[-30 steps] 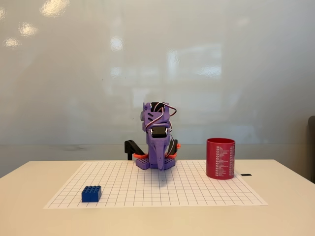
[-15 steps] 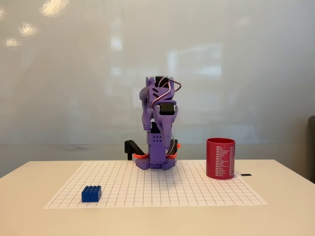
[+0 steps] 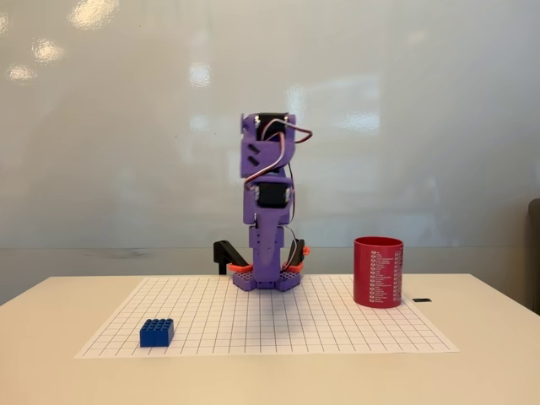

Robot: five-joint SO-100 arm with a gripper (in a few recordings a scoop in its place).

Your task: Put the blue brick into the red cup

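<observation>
The blue brick [image 3: 157, 332], a small bright-blue plastic building brick with studs on top, is seen resting flat on the white gridded paper sheet [image 3: 337, 325] that covers the middle of the pale table [image 3: 51, 371]. It lies near the sheet's front left corner in the fixed view, with its long side turned roughly toward the camera and running left to right. Nothing is touching it.

The purple arm [image 3: 267, 211] is raised almost straight up over its base at the back edge of the sheet, near the middle of the picture. Its fingers are not clearly made out among the folded purple parts, so whether they are released or clenched cannot be told; no brick is seen in them.

The relation on which the coming move is judged to turn is this: the brick lies forward of the arm's base and well off to the left, low on the sheet, while the arm's upper links are held high. A swing to the left and a long reach down and forward is likely called for.

The red cup [image 3: 378, 272], a dark-red straight-sided cylinder with columns of small white print, is standing upright at the right of the base, well apart from the brick, on the opposite side of the arm.
</observation>
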